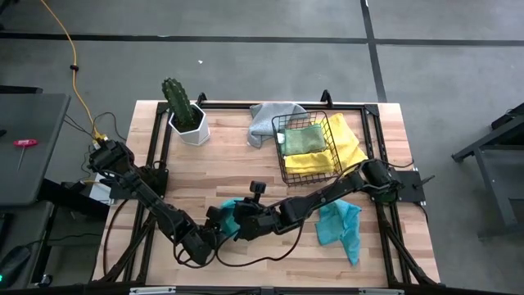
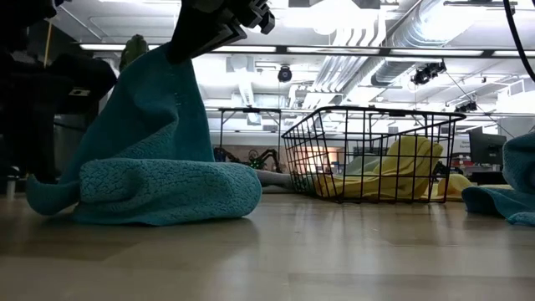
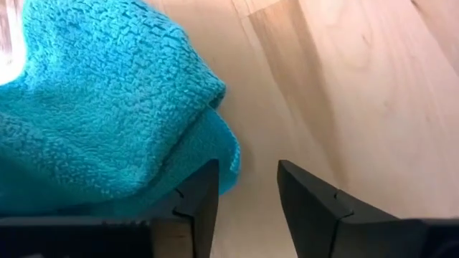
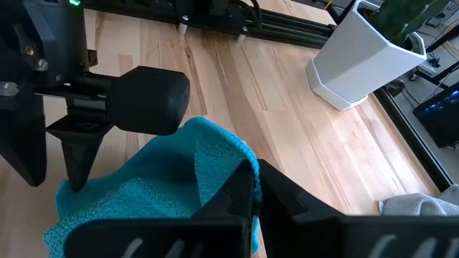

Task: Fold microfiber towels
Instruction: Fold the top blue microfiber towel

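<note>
Overhead: I'm working both arms at the front middle of the table, my left gripper and right gripper meeting over a teal towel; a second teal towel is lying well to the right, more towels are sitting in and around the basket. Table-level: I'm lifting one edge of the towel while the rest is bunching on the wood. Left wrist: my fingers are standing apart, empty, with the towel just beside one finger. Right wrist: my fingers are clamped together on a towel edge. I should be sliding the left fingers onto the free corner, pulling flat before creasing.
</note>
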`<state>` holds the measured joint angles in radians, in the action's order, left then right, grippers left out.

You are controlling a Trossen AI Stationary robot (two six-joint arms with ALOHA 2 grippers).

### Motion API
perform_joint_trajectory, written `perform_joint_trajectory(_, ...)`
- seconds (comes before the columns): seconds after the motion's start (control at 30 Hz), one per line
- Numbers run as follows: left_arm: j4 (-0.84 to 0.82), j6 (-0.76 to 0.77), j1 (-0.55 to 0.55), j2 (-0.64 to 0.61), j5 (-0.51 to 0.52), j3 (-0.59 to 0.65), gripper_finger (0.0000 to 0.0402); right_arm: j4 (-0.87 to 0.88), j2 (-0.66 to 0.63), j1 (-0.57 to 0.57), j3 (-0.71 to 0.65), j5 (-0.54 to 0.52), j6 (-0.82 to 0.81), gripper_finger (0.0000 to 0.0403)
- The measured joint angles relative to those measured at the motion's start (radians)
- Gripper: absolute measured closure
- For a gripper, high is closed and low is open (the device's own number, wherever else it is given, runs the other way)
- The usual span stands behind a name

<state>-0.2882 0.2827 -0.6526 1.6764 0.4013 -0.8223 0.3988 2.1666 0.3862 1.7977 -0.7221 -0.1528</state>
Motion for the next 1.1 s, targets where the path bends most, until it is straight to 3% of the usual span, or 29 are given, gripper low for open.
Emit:
perform_joint_trajectory(0.17, 0.001, -0.017, 0.005, 0.000, 0.020, 0.000, 0.0302, 0.000, 0.000, 0.000, 0.000, 0.000, -0.002, 0.0403)
perform_joint_trajectory(0.4, -0.001, -0.049, 0.005, 0.001, 0.021, 0.000, 0.0392, 0.000, 0.000, 0.000, 0.000, 0.000, 0.000, 0.0403)
perform_joint_trajectory(0.53, -0.057, -0.050, -0.004, -0.017, 0.024, -0.005, 0.0396, -0.008, -0.001, 0.001, 0.000, -0.011, -0.004, 0.0403)
perform_joint_trajectory(0.77, -0.556, 0.073, -0.071, -0.163, 0.142, -0.126, 0.0400, 0.056, -0.089, 0.037, 0.000, -0.027, -0.004, 0.0403)
perform_joint_trajectory(0.93, -0.926, 0.148, -0.096, -0.292, 0.177, -0.278, 0.0401, 0.160, -0.196, 0.063, 0.000, -0.024, -0.029, 0.0403)
perform_joint_trajectory(1.1, -1.188, 0.181, -0.080, -0.374, 0.253, -0.440, 0.0401, 0.298, -0.284, 0.068, 0.000, 0.027, -0.091, 0.0403)
